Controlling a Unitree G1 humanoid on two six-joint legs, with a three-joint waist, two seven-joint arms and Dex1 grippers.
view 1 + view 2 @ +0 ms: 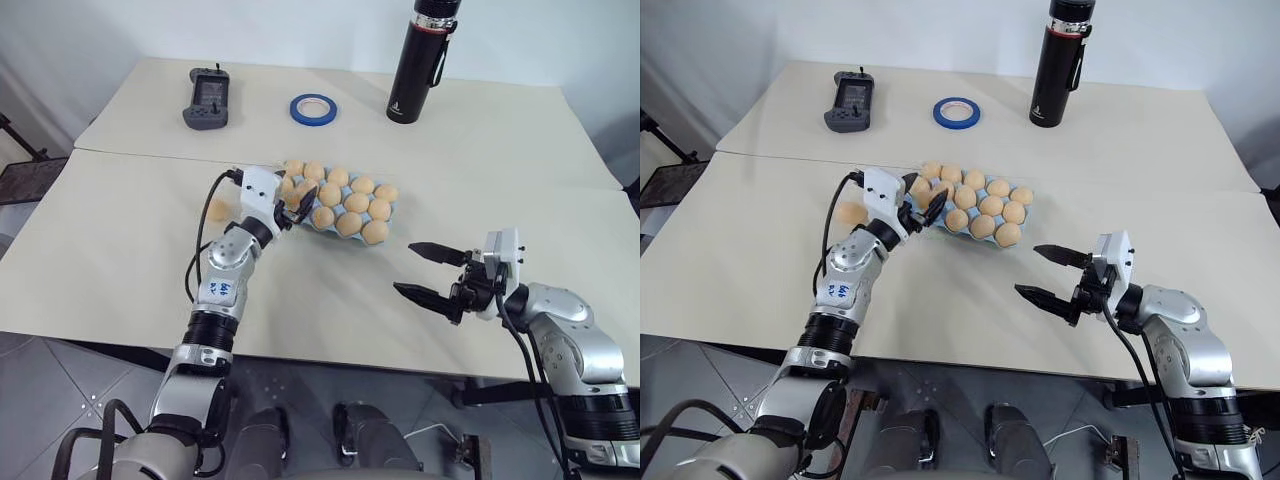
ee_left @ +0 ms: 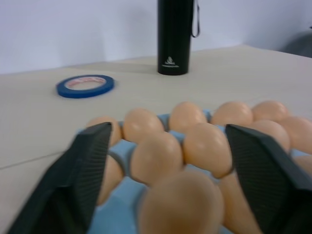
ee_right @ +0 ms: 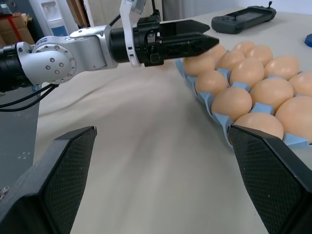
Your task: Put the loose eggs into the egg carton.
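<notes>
Many eggs (image 1: pixel 346 203) in the egg carton (image 1: pixel 318 228); both grippers' jaws spread, empty

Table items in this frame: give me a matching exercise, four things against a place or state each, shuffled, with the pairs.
Things:
1. flask
2. tape roll
3. loose egg
4. right gripper

Places or states:
A. lying flat between the handheld controller and the flask
B. open, holding nothing, off to the carton's right
C. standing upright at the far edge of the table
D. on the table left of the egg carton, beside the left arm

Pairs: 1-C, 2-A, 3-D, 4-B
</notes>
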